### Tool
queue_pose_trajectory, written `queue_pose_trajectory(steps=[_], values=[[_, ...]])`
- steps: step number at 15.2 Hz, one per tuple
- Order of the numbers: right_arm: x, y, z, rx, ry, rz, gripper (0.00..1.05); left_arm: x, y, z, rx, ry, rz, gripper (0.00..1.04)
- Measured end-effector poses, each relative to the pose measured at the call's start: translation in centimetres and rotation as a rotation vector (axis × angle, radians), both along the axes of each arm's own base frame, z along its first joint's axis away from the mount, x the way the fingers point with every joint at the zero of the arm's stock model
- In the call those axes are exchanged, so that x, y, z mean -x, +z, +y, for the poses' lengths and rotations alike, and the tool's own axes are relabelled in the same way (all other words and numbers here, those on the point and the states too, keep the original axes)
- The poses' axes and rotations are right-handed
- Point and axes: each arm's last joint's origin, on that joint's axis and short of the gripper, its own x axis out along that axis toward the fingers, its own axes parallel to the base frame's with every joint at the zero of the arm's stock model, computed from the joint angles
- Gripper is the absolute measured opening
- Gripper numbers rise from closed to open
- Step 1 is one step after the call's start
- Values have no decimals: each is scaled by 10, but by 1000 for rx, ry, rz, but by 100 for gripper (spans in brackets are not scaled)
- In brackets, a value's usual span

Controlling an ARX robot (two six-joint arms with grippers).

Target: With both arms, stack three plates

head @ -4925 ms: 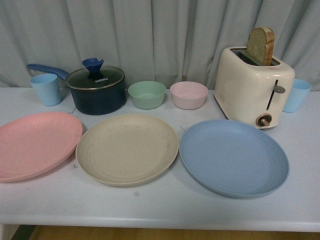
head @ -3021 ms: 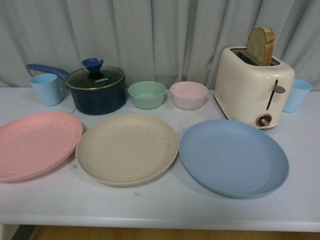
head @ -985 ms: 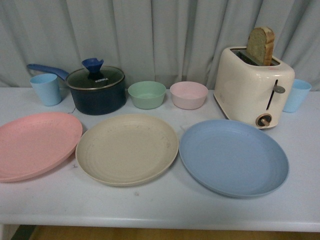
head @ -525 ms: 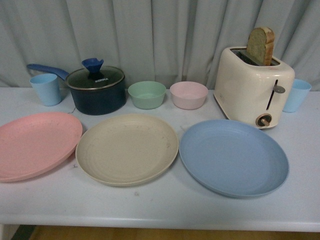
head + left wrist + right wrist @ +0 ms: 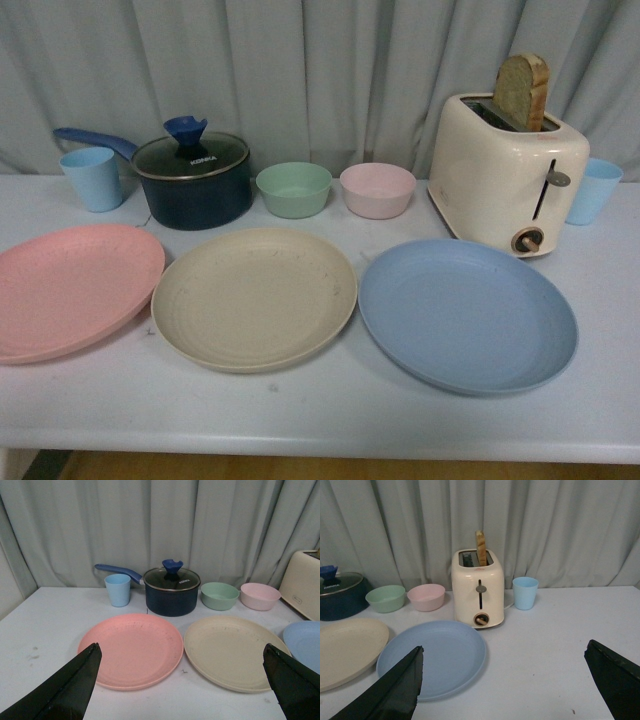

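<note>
Three plates lie side by side on the white table: a pink plate at the left, a beige plate in the middle, a blue plate at the right. None overlaps another. Neither arm shows in the front view. My left gripper is open and empty, held back above the table's front, with the pink plate and beige plate ahead of it. My right gripper is open and empty, with the blue plate ahead of its left finger.
Along the back stand a light blue cup, a dark blue lidded pot, a green bowl, a pink bowl, a cream toaster with a bread slice, and a second blue cup. A grey curtain hangs behind.
</note>
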Motion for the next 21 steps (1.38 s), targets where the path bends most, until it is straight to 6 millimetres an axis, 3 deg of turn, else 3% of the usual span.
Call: queue_pose_trajectory(steps=[16,17,19,21], values=[[0,0,0,0,0,0,98,0,-1,0,8,13,20,98],[0,0,0,0,-1,0,98,-3,-1,-1,65,162,180,98],[0,0,0,0,-2,1,98,-20,9,15,163,400,181,98],[0,0,0,0,0,0,98,-46,28,34,195,381,133,98]])
